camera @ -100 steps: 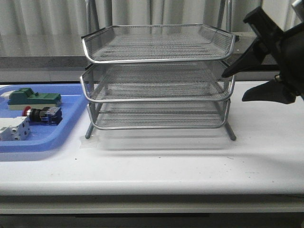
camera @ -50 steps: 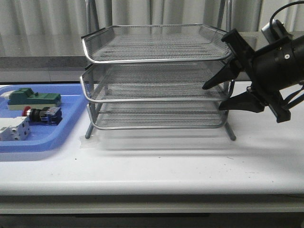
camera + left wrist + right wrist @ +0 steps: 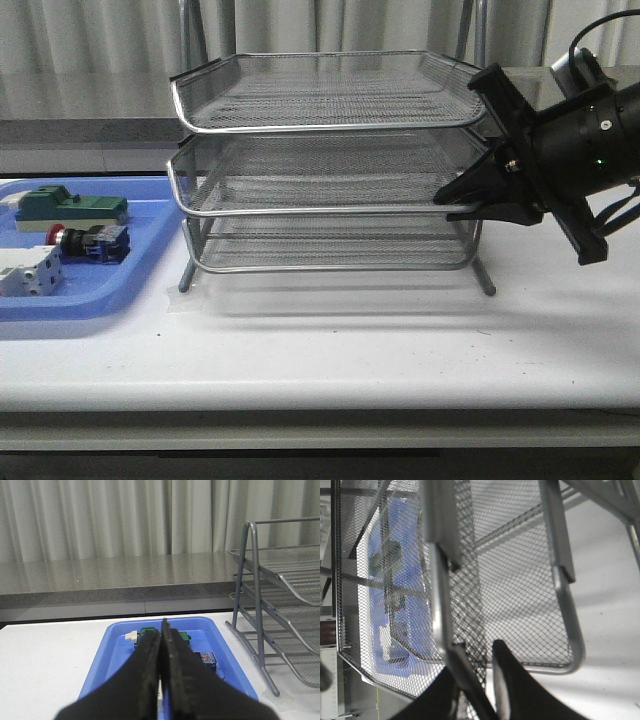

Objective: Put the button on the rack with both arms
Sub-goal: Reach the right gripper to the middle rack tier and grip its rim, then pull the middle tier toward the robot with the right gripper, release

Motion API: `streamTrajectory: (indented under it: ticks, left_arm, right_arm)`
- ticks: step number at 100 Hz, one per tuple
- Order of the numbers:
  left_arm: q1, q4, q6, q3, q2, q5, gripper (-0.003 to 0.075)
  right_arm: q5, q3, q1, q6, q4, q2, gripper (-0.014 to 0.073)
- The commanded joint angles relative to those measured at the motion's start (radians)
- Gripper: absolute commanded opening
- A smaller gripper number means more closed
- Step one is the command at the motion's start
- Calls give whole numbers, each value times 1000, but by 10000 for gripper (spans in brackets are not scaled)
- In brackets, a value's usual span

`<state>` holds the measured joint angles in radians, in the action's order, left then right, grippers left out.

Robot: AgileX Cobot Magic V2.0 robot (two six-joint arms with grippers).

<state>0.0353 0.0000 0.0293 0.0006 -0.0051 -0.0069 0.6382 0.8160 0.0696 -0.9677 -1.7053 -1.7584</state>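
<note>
Now that the black right gripper point(image 3: 462, 196) has swung in from the side and narrowed its fingers onto the right-hand rim of the middle tray of the three-tier silver wire-mesh rack point(image 3: 330, 165), it looks set to slide that tray out. A second ago it stood partly open, its fingers already around the rim. The red-capped push-button point(image 3: 92, 241) lies untouched in the flat blue plastic tray point(image 3: 150, 270), and the left gripper point(image 3: 163, 652) hangs pinched together, empty, above it.

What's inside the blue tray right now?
The blue tray holds the button, a green part behind it and a white block in front. In the left wrist view, the shut left gripper covers the tray's middle.
</note>
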Motion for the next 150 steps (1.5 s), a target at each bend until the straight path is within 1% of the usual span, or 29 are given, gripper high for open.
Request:
streamTrajectory:
  ticks: [1, 16, 31, 47, 58, 63, 70, 77, 87, 92, 101, 121, 131, 140, 150]
  left_arm:
    - [-1, 0, -11, 48, -32, -80, -20]
    - [-1, 0, -11, 48, -32, -80, -20]
    - [-1, 0, -11, 48, -32, -80, -20]
    - [-1, 0, -11, 48, -32, -80, -20]
    - [-1, 0, -11, 48, -32, -80, -20]
    - [-1, 0, -11, 48, -32, -80, -20]
    - [-1, 0, -11, 48, -32, -80, -20]
    - [-1, 0, -11, 48, -32, -80, -20]
    - [-1, 0, -11, 48, -32, -80, -20]
    - [-1, 0, -11, 48, -32, -80, -20]
    - [-1, 0, -11, 48, -32, -80, -20]
    - [-1, 0, -11, 48, -32, -80, -20]
    - [-1, 0, -11, 48, -32, -80, -20]
    - [-1, 0, -11, 48, -32, -80, -20]
    - [-1, 0, -11, 48, -32, -80, -20]
  right_arm:
    - [52, -30, 1, -14, 29, 40, 32]
    - [60, -134, 1, -76, 29, 61, 32]
    - [48, -258, 1, -126, 23, 130, 32]
    - [2, -376, 1, -137, 21, 235, 35]
    - [-37, -422, 1, -137, 15, 304, 44]
    - [-48, -432, 1, -137, 15, 333, 64]
    - [-48, -434, 1, -137, 15, 360, 118]
    - [-36, -434, 1, -137, 15, 380, 204]
    - [-18, -434, 1, -137, 15, 399, 364]
    - [-12, -434, 1, -137, 15, 407, 429]
    - [-11, -434, 1, -150, 24, 425, 504]
    - [-28, -434, 1, -146, 78, 497, 516]
    - [-48, -434, -4, -111, 121, 556, 516]
    - [-79, -431, -6, -48, 206, 612, 516]
    - [-103, -415, -11, 62, 366, 684, 516]
